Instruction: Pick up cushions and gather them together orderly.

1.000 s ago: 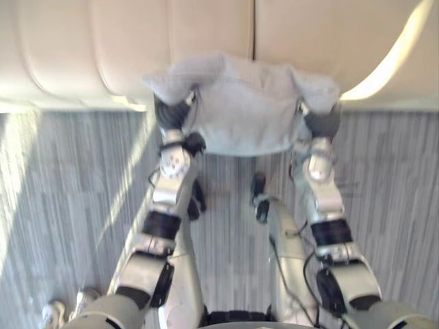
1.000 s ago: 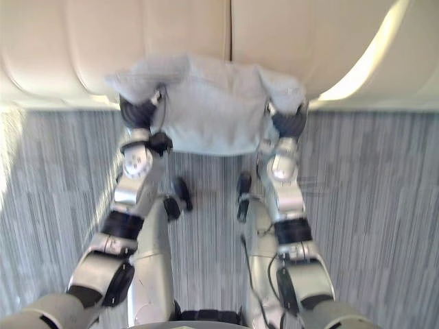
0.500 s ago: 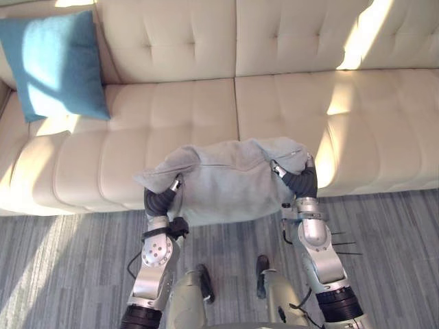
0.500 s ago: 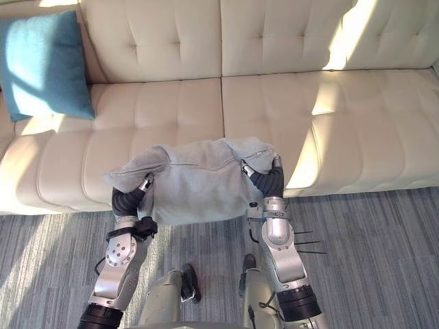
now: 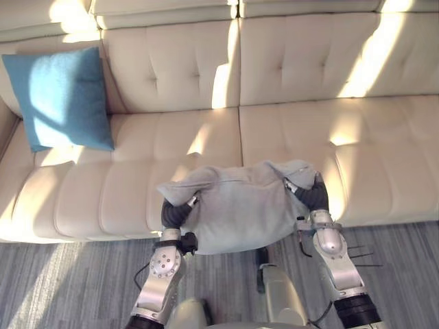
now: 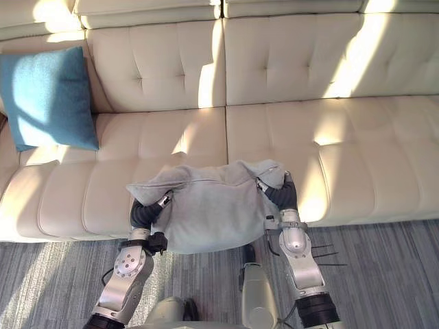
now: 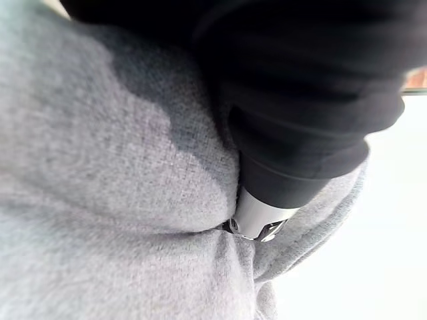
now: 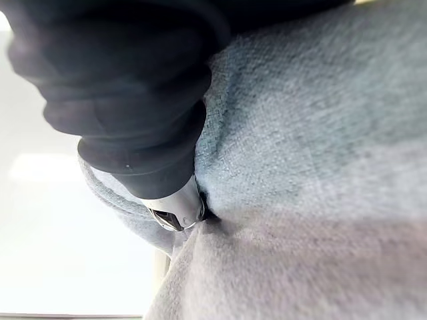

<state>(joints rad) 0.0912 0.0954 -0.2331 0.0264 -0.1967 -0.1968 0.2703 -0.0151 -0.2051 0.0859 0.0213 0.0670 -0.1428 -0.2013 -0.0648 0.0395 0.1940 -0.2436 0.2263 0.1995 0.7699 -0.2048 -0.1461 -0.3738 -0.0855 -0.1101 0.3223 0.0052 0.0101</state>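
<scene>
A grey cushion (image 5: 236,209) hangs between my two hands, just above the front edge of the sofa seat (image 5: 357,171) near its middle seam. My left hand (image 5: 175,214) is dug into the cushion's left side and my right hand (image 5: 312,197) into its right side, and the cushion's upper corners fold over both. In the left wrist view the left hand's dark cover (image 7: 300,100) presses into grey fabric (image 7: 100,200). The right wrist view shows the right hand's cover (image 8: 127,87) pressed into the cloth (image 8: 320,167) in the same way. A blue cushion (image 5: 62,96) leans upright against the sofa's far left backrest.
The cream tufted sofa spans the whole width, with sunlit patches on its seat and backrest (image 5: 309,62). Grey striped carpet (image 5: 62,281) runs along its front. The seat between the blue cushion and the grey one lies bare.
The camera has tilted up from the carpet to the sofa, bringing the backrest and the blue cushion into view. The grey cushion stays between both hands at the seat's front edge.
</scene>
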